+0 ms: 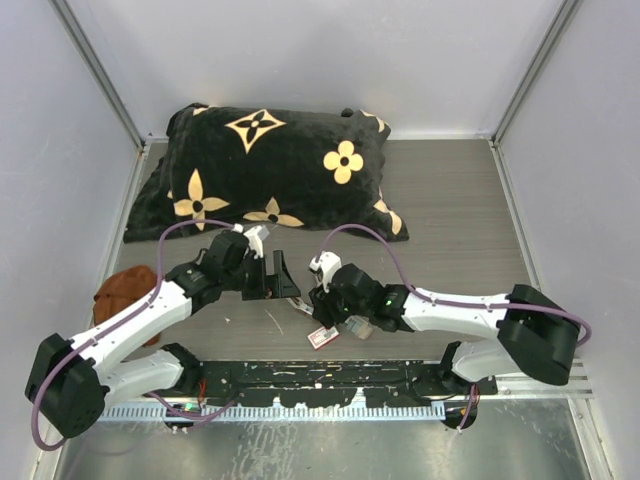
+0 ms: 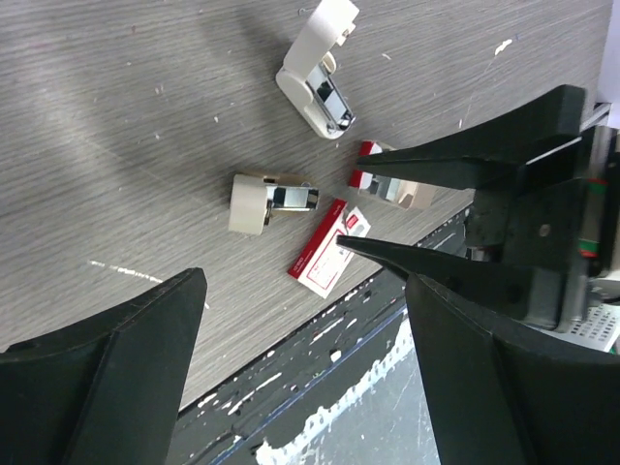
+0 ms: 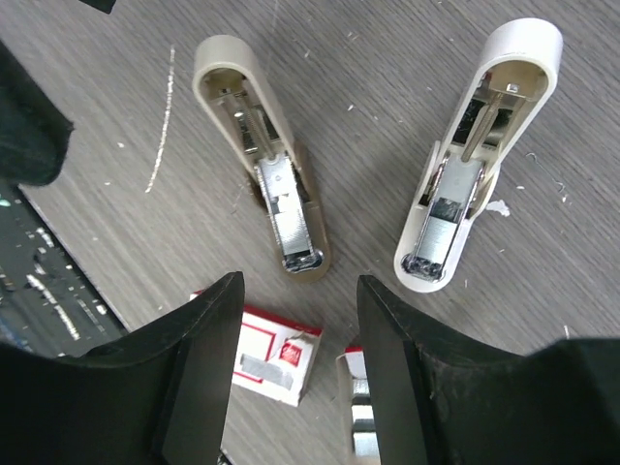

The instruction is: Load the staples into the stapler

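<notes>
From the top external view, a black pillow (image 1: 270,170) with gold flowers was seen lying at the far side of the grey table (image 1: 450,220). A brown rounded object (image 1: 125,290) was partly hidden behind the left arm. The left gripper (image 1: 283,280) and the right gripper (image 1: 322,308) were held close together over the middle of the table. The small red-and-white box (image 1: 322,337) lay flat just beside the right gripper, on its near side. How far either pair of fingers was spread could not be told from there.

In the left wrist view, the left gripper's fingers were seen spread wide, with nothing held between them. Two cream pieces were laid apart on the wood: the first stapler body (image 2: 266,199) near the box, the second stapler body (image 2: 315,73) farther off. The right gripper's pointed fingers were parted, and the tray of staples (image 2: 392,192) was seen between their tips. Whether it was touched could not be told.

In the right wrist view, both bodies were shown with their metal channels facing up, angled into a V. The right gripper's fingers were open and nothing was clamped. The box lay beside the left finger, and the end of the tray of staples was seen in the gap at the bottom edge.
</notes>
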`<state>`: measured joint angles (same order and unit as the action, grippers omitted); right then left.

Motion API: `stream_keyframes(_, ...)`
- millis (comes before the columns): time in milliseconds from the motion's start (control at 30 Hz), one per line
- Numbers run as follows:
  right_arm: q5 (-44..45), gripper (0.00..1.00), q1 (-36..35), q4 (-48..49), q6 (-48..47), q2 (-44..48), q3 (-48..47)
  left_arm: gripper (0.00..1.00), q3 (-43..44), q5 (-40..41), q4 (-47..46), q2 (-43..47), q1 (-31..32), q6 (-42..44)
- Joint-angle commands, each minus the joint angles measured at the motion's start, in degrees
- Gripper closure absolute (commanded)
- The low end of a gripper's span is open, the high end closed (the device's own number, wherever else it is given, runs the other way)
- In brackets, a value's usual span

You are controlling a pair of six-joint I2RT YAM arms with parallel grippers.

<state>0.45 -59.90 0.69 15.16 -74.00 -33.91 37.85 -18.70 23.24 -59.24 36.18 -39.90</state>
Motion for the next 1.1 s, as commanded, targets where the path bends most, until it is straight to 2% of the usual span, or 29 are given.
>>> stream_keyframes(0,1.65,0.44,-0.12,7.53,-3.1,-2.82,-0.15,0.13,1.13,-2.27,-7.05,-2.23,-0.63,-0.52)
stream_keyframes(400,1.52,0.46,-3.04,10.51,-6.59,-8.92,-0.51,0.13,1.86,-1.99,-8.39,-6.59,-1.47,2.29)
stream_keyframes(800,3.71,0.75,-4.17,12.79,-8.6,-12.91,-0.18,0.14,2.22,-7.12,-12.87,-11.22,-1.58,4.86)
stream_keyframes(1067,2.85,0.83,-4.17,14.43,-9.31,-14.22,0.11,0.15,1.8,-12.04,-17.4,-12.91,-1.57,5.15)
